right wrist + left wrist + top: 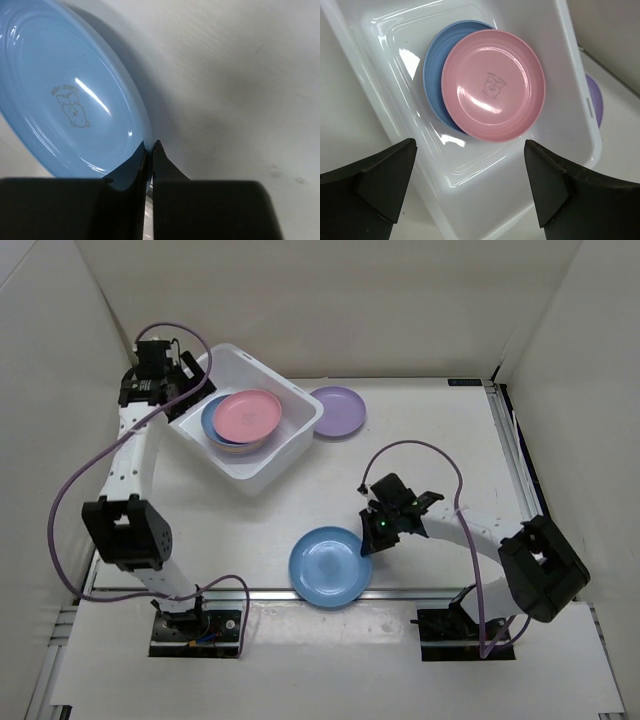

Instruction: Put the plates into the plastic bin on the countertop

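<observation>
The white plastic bin (296,432) stands at the back left of the countertop (430,440). In it a pink plate (247,413) lies on a blue plate (212,420), with others stacked under them; both also show in the left wrist view, pink (492,85) over blue (434,65). A purple plate (340,410) lies on the countertop just right of the bin. My left gripper (470,185) is open and empty above the bin's left end. My right gripper (149,146) is shut on the rim of a blue plate (60,100), which sits near the front edge (328,567).
White walls enclose the countertop on three sides. A metal rail (400,592) runs along the front edge under the blue plate, another (505,440) along the right side. Purple cables loop over both arms.
</observation>
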### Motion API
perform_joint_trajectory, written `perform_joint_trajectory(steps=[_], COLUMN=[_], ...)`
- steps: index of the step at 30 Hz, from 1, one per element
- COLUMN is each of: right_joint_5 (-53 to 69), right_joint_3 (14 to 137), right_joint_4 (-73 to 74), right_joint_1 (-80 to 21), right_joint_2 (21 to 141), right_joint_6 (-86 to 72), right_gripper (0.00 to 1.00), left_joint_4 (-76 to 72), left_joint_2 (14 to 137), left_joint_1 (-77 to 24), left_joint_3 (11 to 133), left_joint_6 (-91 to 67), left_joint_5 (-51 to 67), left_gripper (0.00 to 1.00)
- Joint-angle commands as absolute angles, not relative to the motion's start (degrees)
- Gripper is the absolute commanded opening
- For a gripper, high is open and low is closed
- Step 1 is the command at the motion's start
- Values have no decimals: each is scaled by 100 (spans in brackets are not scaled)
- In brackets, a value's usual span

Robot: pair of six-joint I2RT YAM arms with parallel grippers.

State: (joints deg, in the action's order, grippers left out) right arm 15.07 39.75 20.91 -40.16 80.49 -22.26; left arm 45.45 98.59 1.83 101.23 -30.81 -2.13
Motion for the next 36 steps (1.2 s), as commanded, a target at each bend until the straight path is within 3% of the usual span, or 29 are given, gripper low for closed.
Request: perform_joint_trajectory(steps=[1, 7, 11, 15, 22, 25, 29, 36], right_joint_5=[1065, -103, -632, -721, -378, -325, -351, -631], right_joint_3=[4613, 5816, 7055, 8575, 13104, 14252, 13626, 14292], right_joint_4=[2521, 3681, 3955, 3832, 4341, 4237, 2494, 1655], right_joint_1=[-4034, -3999, -3981, -3920, -3419, -3428, -3498, -3963], right_joint_2=[7578, 6708, 6925, 8318, 11343, 12443, 12788, 13772], right_joint_6=[-2065, -1908, -1706, -1416, -1459, -1538, -1863, -2224], right_gripper=[0, 0, 0, 0, 0, 0, 0, 0], left_joint_4=[4597, 4544, 4553, 4684, 5290, 5317, 5317, 5291], left_joint_2=[9124, 8403, 7772, 7322, 6865, 6803, 6803, 6776], left_joint_1=[158, 106, 114, 123, 132, 149, 141, 149], left_joint_3=[9801, 8888, 8465, 8227, 8165, 8086, 7928, 7673], left_joint_6=[-2786, -2751, -2716, -2716, -3006, -3059, -3076, -3085], left_joint_5=[-35, 246, 193, 35, -913, -958, -809, -800], left_gripper=[99, 100, 99, 99, 99, 100, 100, 99])
